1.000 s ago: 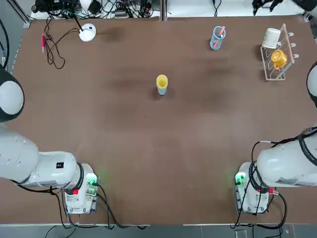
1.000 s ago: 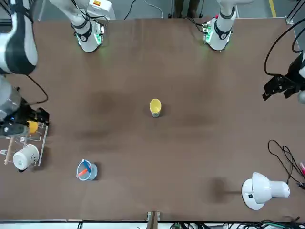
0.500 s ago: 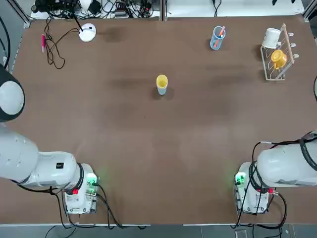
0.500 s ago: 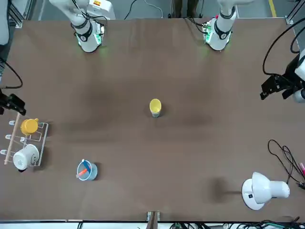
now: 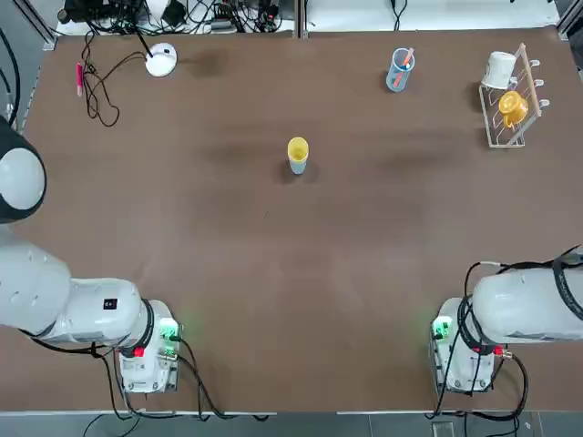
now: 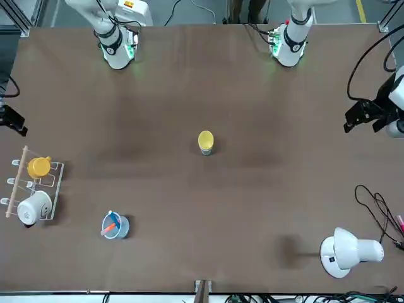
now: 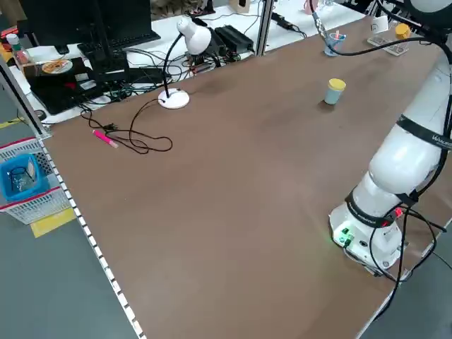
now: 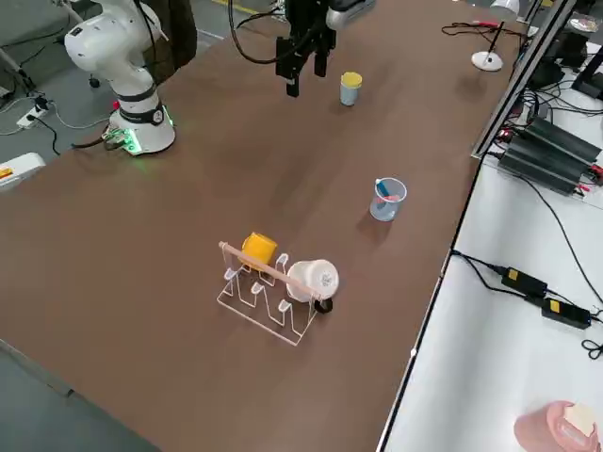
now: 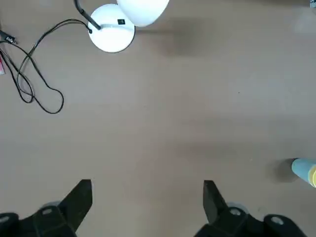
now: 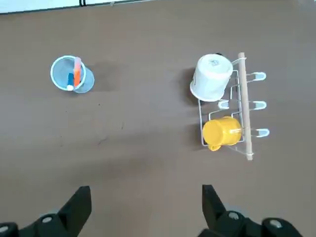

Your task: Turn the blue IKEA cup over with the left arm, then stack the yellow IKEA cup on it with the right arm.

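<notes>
Stack state: the yellow IKEA cup (image 5: 298, 148) sits on top of the blue IKEA cup (image 5: 298, 166) near the centre of the surface (image 5: 273, 273), slightly toward 12 o'clock in the top view. Most of the blue cup shows below a short yellow rim, the two touching and roughly in line. The left side view shows the same: yellow above, blue base on the surface. I cannot tell from these views whether the blue cup is mouth-down.

Left end effector (image 9: 147, 197): fingers wide apart, holding nothing, raised over bare surface. The stack shows at the edge of its wrist view, well apart from it. In the front view it hangs out at about 3 o'clock near the surface edge.

Right end effector (image 10: 143, 202): fingers spread, empty, raised above the far corner, with the rack (image 10: 232, 108), white cup (image 10: 211, 78), orange-yellow cup (image 10: 221, 132) and see-through tumbler (image 10: 69, 74) below it. All of these are well apart from the stack.

Judgement: both task steps look done and the arms appear to be in the retreat phase. No further grasp seems called for; the next move would be parking both arms clear without brushing the stack. The tapered pair is light and could tip if bumped.
</notes>
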Tool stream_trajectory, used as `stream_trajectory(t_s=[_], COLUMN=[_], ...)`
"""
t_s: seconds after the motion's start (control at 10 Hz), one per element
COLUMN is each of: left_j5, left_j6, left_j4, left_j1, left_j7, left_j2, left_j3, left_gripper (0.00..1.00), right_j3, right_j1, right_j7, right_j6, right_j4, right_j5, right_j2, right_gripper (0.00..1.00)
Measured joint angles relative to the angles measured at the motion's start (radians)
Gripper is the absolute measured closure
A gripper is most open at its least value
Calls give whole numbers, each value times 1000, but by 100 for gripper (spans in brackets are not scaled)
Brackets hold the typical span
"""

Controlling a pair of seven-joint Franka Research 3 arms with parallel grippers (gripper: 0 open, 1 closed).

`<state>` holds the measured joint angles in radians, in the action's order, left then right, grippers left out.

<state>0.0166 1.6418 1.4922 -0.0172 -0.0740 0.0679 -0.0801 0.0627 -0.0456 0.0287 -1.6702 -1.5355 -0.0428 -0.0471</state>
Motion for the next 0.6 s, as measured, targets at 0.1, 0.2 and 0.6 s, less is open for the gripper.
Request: stream_trajectory(t_s=[0.1, 0.2, 0.6], left_j5=[0, 0, 0], left_j6=[0, 0, 0], left_j4=[0, 0, 0], left_j1=[2, 4, 8], left_j7=[0, 0, 0], left_j2=[0, 0, 0], left_j3=[0, 0, -1], left_gripper=[1, 1, 1], right_j3=[0, -1, 0], right_j1=[13, 20, 22], right_j7=[25, 36, 41], right_j6=[0, 1, 15], right_j4=[0, 0, 0], right_j5=[1, 1, 2], right_j2=[0, 0, 3], right_gripper=[1, 1, 1])
